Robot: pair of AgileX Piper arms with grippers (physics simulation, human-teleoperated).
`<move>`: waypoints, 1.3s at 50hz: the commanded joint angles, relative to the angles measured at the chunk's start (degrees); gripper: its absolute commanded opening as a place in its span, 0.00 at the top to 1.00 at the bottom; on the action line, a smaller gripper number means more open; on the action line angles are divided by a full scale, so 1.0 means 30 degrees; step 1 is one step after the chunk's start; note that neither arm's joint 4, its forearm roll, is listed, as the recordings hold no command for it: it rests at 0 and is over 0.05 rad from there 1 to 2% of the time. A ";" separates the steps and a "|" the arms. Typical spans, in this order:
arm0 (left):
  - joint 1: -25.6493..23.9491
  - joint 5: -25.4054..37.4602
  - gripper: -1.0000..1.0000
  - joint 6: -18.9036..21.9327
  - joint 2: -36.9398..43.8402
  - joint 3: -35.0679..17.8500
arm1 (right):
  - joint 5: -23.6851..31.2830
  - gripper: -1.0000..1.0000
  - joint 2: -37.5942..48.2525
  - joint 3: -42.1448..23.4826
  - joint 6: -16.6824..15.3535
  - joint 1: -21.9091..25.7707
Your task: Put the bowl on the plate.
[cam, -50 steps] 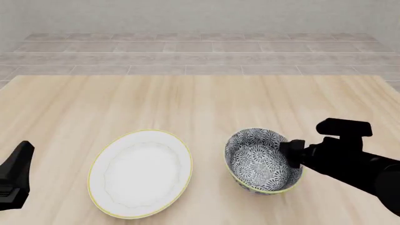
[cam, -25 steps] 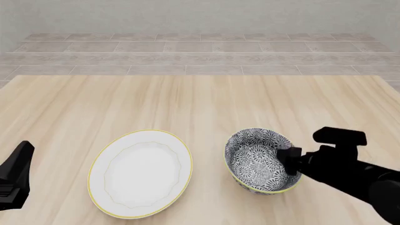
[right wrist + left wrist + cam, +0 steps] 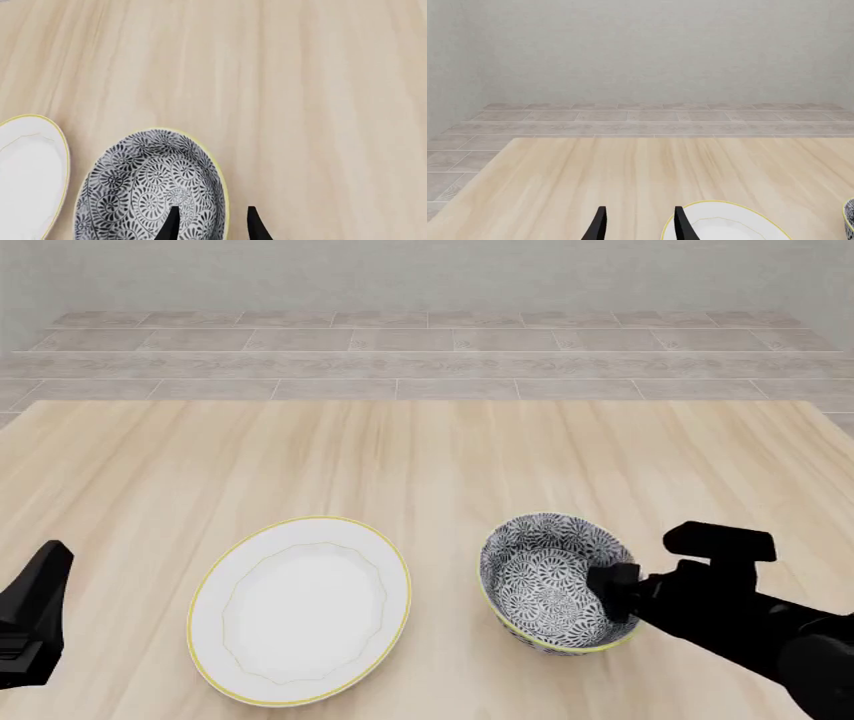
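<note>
The bowl (image 3: 547, 580), blue-grey and white patterned with a yellowish rim, stands on the table right of centre. To its left, a small gap away, lies the white plate (image 3: 300, 610) with its gold rim. My right gripper (image 3: 611, 587) hangs open at the bowl's right rim. In the right wrist view the gripper (image 3: 212, 214) straddles the rim of the bowl (image 3: 147, 180), one finger inside and one outside, with the plate (image 3: 30, 170) beside it. My left gripper (image 3: 48, 575) is open and empty, well left of the plate. The left wrist view shows the left gripper (image 3: 637, 215) beside the plate (image 3: 724, 225).
The light wooden table (image 3: 427, 455) stretches back to a far edge, with a tiled floor and a grey wall beyond it. In the left wrist view the table's left edge (image 3: 474, 185) runs close by. No other objects are in view.
My right gripper has come down and slightly nearer at the bowl's right rim. The bowl, the plate and the left arm have stayed where they were.
</note>
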 commanded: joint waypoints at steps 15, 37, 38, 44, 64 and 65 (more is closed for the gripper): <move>0.0000 0.0000 0.00 0.0000 0.0000 0.0000 | -0.0578 0.00 0.0435 0.0193 0.0113 0.0096; 0.0000 0.0000 0.00 0.0000 0.0000 0.0000 | 0.0012 1.00 -0.0408 0.0234 -0.0649 -0.0764; 0.0000 0.0000 0.00 0.0000 0.0000 0.0000 | -0.0052 1.00 -0.0357 0.0250 -0.0632 -0.0756; 0.0000 0.0000 0.00 0.0000 0.0000 0.0000 | -0.0199 1.00 -0.0255 0.0240 -0.0369 -0.0699; 0.0000 0.0000 0.00 0.0000 0.0000 0.0000 | 0.0810 1.00 -0.1835 -0.0479 0.0034 -0.0668; 0.0000 0.0000 0.00 0.0000 0.0000 0.0000 | 0.0879 1.00 -0.1919 -0.0533 0.0006 -0.0643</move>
